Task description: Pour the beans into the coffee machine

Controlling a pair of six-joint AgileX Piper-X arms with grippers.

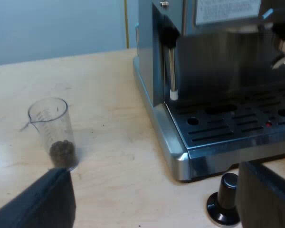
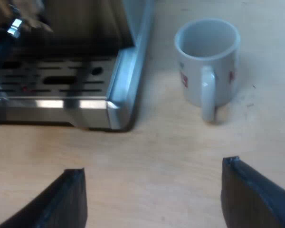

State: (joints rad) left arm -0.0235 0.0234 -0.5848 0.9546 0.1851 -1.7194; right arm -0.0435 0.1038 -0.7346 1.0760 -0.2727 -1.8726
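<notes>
L wrist view: measuring glass (image 1: pixel 52 128) stands upright on the table (image 1: pixel 109 123), abt 10 o'clock off the left gripper (image 1: pixel 154 173), whose fingers are spread wide w/ nothing held. Small heap of beans (image 1: pixel 62 153) in its bottom, rest empty. Prob light, stiff, slick, tippy: grip mid-wall, above the beans. R wrist view: right gripper (image 2: pixel 154 168) wide open, empty; mug (image 2: pixel 209 57) at 1 o'clock, nothing inside, near the espresso machine (image 2: pixel 118 95).

The left gripper (image 1: pixel 154 171) holds its two black fingers (image 1: pixel 42 204) spread wide, nothing between them. The right gripper (image 2: pixel 153 167) is likewise spread and empty, angled downward.
</notes>
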